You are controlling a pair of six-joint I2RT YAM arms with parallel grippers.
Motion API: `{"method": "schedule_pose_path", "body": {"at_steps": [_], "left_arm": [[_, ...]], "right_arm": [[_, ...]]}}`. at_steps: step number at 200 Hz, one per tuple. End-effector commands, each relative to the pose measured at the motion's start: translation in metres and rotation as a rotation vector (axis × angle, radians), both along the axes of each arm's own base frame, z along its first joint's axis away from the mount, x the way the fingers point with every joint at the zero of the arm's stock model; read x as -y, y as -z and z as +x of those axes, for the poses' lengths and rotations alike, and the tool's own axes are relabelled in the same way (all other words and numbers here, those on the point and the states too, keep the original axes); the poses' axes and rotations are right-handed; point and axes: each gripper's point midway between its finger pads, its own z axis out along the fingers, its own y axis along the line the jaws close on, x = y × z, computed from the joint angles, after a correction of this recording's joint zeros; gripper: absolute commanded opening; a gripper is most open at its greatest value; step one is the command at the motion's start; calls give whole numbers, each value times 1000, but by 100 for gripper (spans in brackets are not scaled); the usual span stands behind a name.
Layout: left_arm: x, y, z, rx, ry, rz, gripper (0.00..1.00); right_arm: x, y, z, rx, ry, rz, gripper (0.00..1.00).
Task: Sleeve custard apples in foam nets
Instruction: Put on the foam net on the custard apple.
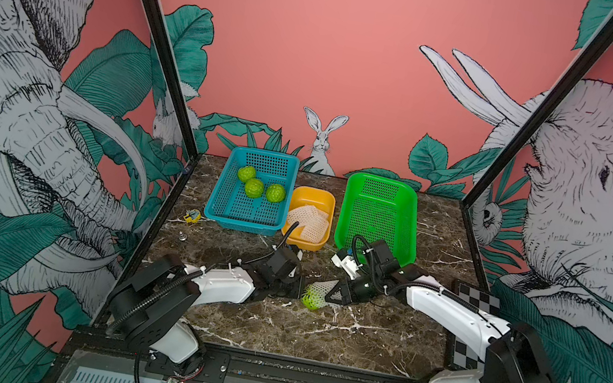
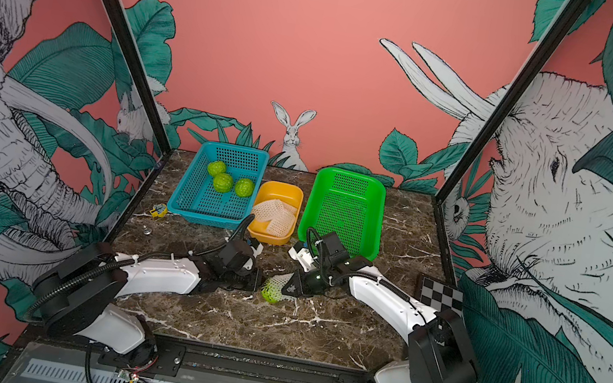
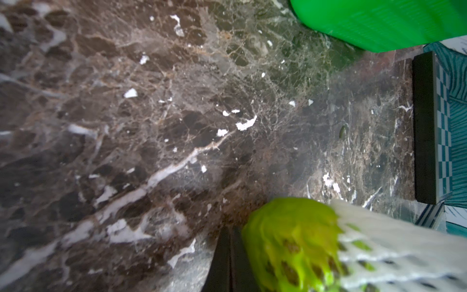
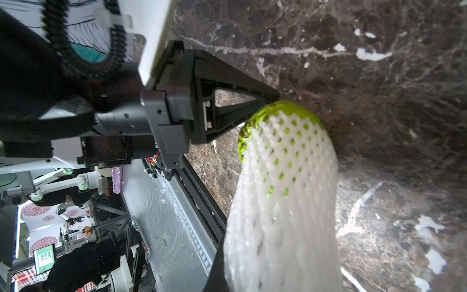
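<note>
Green, bumpy-skinned custard apple lies on the dark marble desk between the two arms. It is partly inside an off-white, diamond-mesh foam net. One end of the fruit is bare, and the unfilled length of net runs away from it to the right gripper.

Handling, as judged:
- **Fruit:** it looks firm, but the knobbly skin would likely scuff under a hard pinch, and it is round enough to roll on the polished stone. It is better braced at its bare end than squeezed.
- **Net:** it looks light, soft and stretchy. It is likely to snag on the scales and to tear if hauled by a single strand. The soundest hold is a gathered fold at its rim.

Right gripper: the jaws are closed flat on the free end of the net, which narrows to a pinch there.

Left gripper: the jaws are fully together, with nothing seen between them. The tip sits at the fruit's bare end, touching it or just beside it; contact cannot be confirmed. The left wrist view shows the closed fingers alongside the fruit.

Elsewhere:
- Three unsleeved custard apples sit in a blue perforated plastic basket.
- Spare foam nets lie in a yellow plastic tub.
- A green perforated plastic basket holds nothing.
</note>
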Motion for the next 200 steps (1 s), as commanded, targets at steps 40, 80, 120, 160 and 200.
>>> {"method": "schedule_pose_path", "body": {"at_steps": [40,80,120,160,200], "left_arm": [[10,-13,9,36,-1,-37,3],[7,-12,7,34,-23,-48,3],[8,-14,8,39,-23,-52,3],[7,-11,7,34,-28,-49,3],[-18,-16,8,78,-58,67,11]], "right_arm": [[2,2,34,155,61,-88,4],[-4,-1,35,173,60,-71,32],[-16,3,35,177,34,-56,35],[-17,-1,32,188,10,-51,27],[-5,-5,11,146,-45,-84,6]]}}
